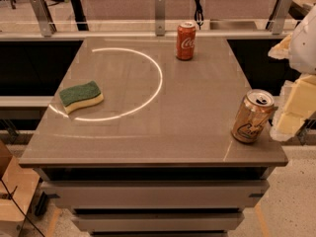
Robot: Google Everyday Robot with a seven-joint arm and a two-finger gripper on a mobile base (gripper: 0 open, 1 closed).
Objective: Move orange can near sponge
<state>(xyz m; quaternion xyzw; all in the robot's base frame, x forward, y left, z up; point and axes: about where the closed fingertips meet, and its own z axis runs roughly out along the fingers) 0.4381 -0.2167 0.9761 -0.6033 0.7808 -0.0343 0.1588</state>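
The orange can (252,116) is at the right edge of the table (148,132), near the front corner. It is upright, with its silver top facing up. My gripper (290,110), pale yellow, is just off the table's right edge and higher than the can. The sponge (81,96), green on top with a yellow base, lies flat on the left side of the table, far from the can.
A red Coca-Cola can (185,40) stands upright at the back middle of the table. A bright ring of reflected light arcs across the tabletop between it and the sponge. A rail with metal posts (159,14) runs behind the table.
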